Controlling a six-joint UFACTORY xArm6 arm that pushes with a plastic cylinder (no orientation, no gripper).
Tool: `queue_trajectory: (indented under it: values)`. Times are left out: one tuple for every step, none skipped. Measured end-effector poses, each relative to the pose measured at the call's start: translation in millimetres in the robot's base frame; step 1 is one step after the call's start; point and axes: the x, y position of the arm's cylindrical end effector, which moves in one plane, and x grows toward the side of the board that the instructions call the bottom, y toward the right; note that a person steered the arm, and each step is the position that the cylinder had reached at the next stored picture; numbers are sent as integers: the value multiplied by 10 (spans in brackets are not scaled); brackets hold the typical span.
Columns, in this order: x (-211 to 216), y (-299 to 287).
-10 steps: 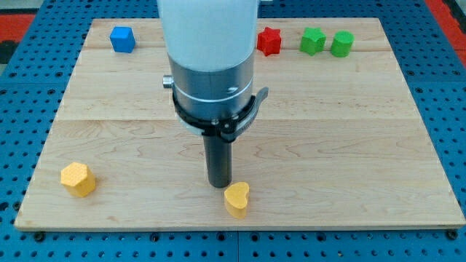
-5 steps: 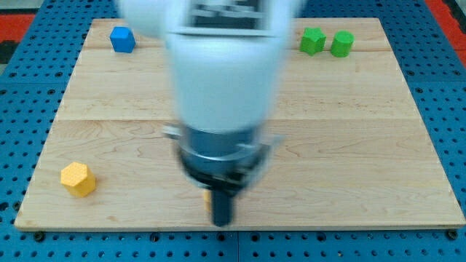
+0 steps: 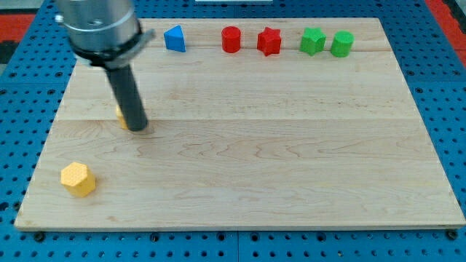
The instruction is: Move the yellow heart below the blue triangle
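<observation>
Wooden board (image 3: 291, 160) (blue pegboard (image 3: 22, 131) around); my tip (image 3: 138, 128) touching yellow heart (image 3: 120, 116).

The yellow heart (image 3: 120, 116) shows only as a small yellow sliver at the view's left, mostly hidden behind the dark rod. The blue triangle (image 3: 173, 38) sits upright near the board's top edge, up and right of it.
</observation>
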Motion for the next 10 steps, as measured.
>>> queue_trajectory:
  values:
    - [-555,11]
    - [-177,-34]
    - [-139,-778]
    - [-404,-528]
    - [-385,-428]
    - [-290,-230]
    - [-212,-123]
    - [-636,-51]
    - [-640,152]
    - [-466,163]
